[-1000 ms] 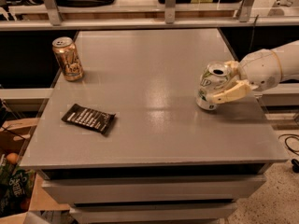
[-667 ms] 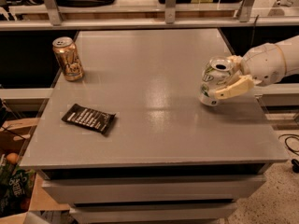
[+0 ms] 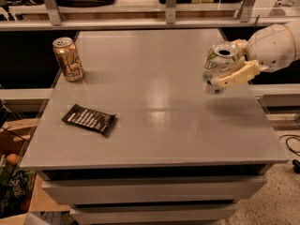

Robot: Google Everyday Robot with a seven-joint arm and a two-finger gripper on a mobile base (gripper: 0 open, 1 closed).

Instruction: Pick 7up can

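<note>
The robot's gripper point(image 3: 224, 65), reaching in over one side edge of a gray table point(image 3: 154, 139), is clamped around the 7up can point(image 3: 216, 60). One cream finger point(image 3: 236, 74) lies across the can's front and the other sits behind it. The can rests between the fingers, slightly tilted with its silver top up, clear of the tabletop, and its shadow falls on the surface just below the hand. Well apart from the gripper, across the table, a gold-brown can point(image 3: 68, 59) stands upright near the far corner. A black snack packet point(image 3: 89, 119) lies flat nearer the front edge, also well away from the hand.
</note>
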